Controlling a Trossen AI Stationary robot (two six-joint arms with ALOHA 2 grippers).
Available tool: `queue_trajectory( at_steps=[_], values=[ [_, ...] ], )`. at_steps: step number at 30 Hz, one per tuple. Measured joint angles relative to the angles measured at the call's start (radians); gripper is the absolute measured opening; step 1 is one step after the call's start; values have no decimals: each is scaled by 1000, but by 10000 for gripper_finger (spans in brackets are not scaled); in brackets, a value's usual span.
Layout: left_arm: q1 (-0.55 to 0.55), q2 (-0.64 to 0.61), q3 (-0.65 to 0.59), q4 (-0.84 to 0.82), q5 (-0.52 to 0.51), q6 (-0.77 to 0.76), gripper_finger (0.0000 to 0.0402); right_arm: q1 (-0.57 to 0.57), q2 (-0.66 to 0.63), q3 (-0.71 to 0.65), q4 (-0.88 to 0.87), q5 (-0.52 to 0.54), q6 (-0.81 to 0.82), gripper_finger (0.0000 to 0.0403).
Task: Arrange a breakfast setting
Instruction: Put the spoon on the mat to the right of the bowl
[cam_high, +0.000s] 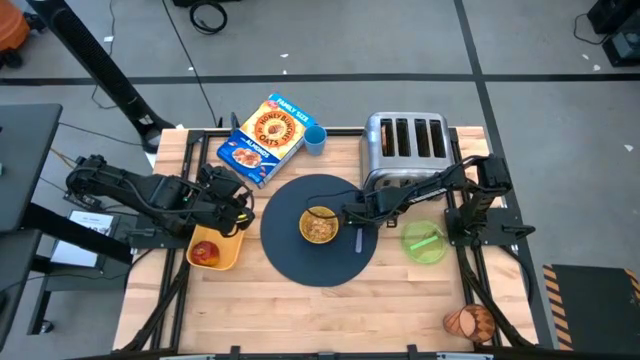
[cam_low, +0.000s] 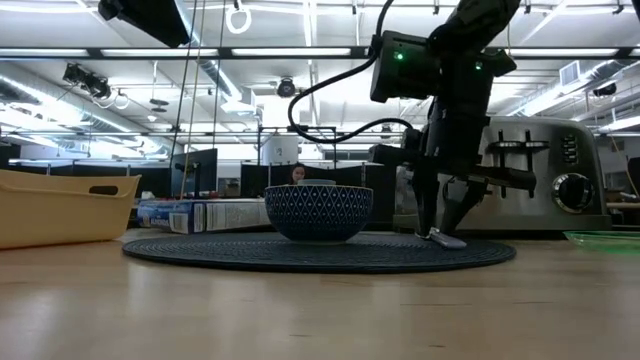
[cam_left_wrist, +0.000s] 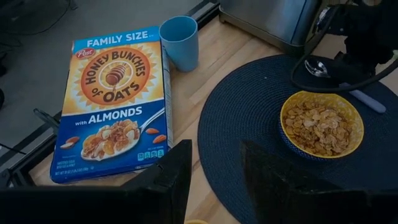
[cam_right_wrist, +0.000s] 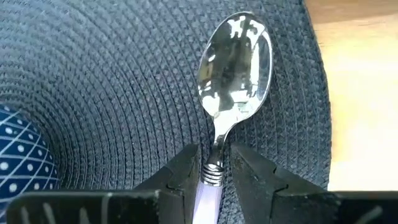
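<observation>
From where I stand, the right pincer (cam_right_wrist: 214, 163) is down on the round mat (cam_high: 300, 258), its fingers to either side of the spoon (cam_right_wrist: 233, 68) at the neck where the bowl end meets the pale handle; whether it grips or has just let go I cannot tell, so a clean finish would be to open fully and lift straight up, leaving the spoon flat on the mat just beside the cereal bowl (cam_high: 320, 225). The left pincer (cam_high: 238, 212) waits open over the counter (cam_high: 300, 310) near the yellow bin (cam_high: 222, 255) holding the one red apple (cam_high: 205, 251). I count one mat, one filled bowl, one spoon, one green plate (cam_high: 424, 243) off to the right, one orange-brown cup (cam_high: 470, 323) at the near corner, then farther back one cereal box (cam_high: 262, 138), one blue cup (cam_high: 315, 138) and one toaster (cam_high: 405, 140).
</observation>
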Motion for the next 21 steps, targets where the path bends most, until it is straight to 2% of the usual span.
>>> queue_trajectory(
  at_steps=[7,15,21],
  values=[
    [0,0,0,32,0,9,144,16,0,2,1,2,-32,101],
    [0,-2,0,49,1,11,144,30,-1,78,-103,26,-68,101],
    [-6,-22,1,103,44,31,144,39,-1,104,-144,53,-63,101]
  ],
)
